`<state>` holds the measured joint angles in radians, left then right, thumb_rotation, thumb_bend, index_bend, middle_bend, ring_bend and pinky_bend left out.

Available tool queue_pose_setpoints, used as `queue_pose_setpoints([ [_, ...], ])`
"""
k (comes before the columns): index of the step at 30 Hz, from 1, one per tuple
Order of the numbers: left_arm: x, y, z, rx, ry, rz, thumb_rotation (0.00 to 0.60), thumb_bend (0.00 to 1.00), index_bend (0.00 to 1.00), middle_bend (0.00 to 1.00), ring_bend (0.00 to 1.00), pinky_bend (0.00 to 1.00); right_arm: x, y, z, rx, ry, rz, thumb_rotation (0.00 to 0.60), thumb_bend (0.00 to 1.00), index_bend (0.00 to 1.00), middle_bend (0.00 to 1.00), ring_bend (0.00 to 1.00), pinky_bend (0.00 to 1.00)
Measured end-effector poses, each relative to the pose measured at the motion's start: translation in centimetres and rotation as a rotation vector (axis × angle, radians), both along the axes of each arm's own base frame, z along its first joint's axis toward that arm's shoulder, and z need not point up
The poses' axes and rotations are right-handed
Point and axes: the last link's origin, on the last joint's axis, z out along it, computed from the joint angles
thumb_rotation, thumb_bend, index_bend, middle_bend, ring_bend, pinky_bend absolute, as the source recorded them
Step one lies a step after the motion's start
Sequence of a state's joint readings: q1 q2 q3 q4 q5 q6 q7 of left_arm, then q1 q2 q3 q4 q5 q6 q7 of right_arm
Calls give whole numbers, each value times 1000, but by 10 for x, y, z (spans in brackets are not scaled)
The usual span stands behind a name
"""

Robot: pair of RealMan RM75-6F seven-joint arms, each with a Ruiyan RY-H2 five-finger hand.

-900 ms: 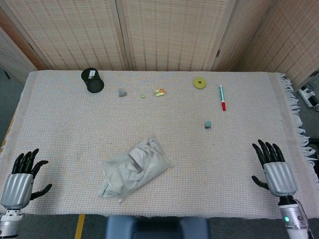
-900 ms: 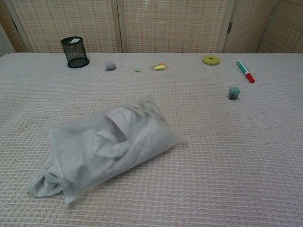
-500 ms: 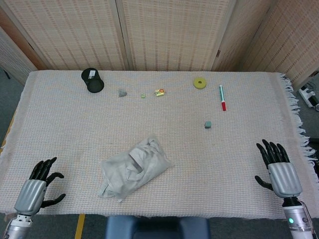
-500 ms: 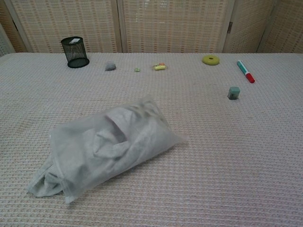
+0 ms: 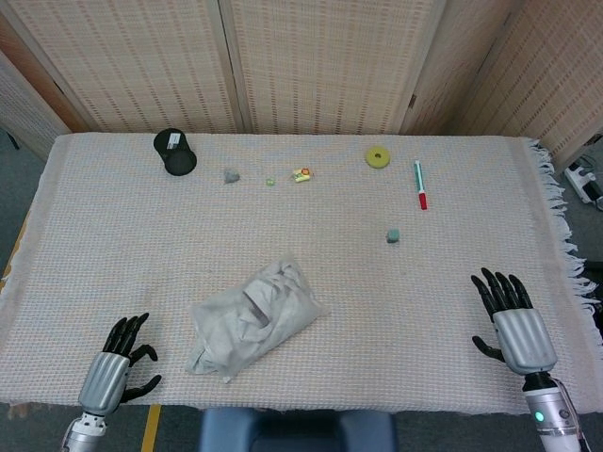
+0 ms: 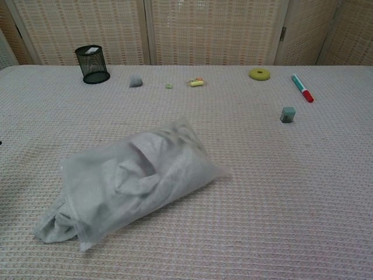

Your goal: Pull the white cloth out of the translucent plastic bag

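Note:
A translucent plastic bag [image 5: 256,318] [image 6: 131,181] lies near the table's front edge, a little left of centre. The crumpled white cloth [image 6: 137,163] fills it, and a bit of cloth [image 6: 51,226] bulges from the bag's near left end. My left hand [image 5: 118,363] hovers at the front edge, left of the bag, fingers apart and holding nothing. My right hand [image 5: 509,320] is at the front right, far from the bag, fingers spread and empty. Only a fingertip of my left hand shows in the chest view.
Along the far side lie a black mesh cup [image 5: 175,152], a grey lump [image 5: 230,175], a small green bit [image 5: 270,181], a yellow item [image 5: 301,174], a yellow-green ring [image 5: 378,157] and a red-green marker [image 5: 420,185]. A teal cube [image 5: 393,235] sits right of centre.
My left hand has moved right along the front edge toward the bag. My right hand has barely moved. The bag has not moved.

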<state>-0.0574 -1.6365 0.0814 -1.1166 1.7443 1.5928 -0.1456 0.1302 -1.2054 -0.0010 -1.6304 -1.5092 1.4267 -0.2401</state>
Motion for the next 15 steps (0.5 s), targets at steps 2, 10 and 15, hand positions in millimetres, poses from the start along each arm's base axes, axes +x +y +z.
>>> queue_pose_setpoints([
  [2,1,0,-8,2,-5,-6,597,217,558,68,0,0,0,0,0,2,0,2,600,128,0,0,0,0],
  [10,7,1,-32,17,-28,-31,600,205,545,57,0,0,0,1,-2,19,2,2,600,127,0,0,0,0],
  [15,11,2,-44,12,-38,-42,599,223,536,57,0,0,1,1,-3,22,1,-2,600,127,0,0,0,0],
])
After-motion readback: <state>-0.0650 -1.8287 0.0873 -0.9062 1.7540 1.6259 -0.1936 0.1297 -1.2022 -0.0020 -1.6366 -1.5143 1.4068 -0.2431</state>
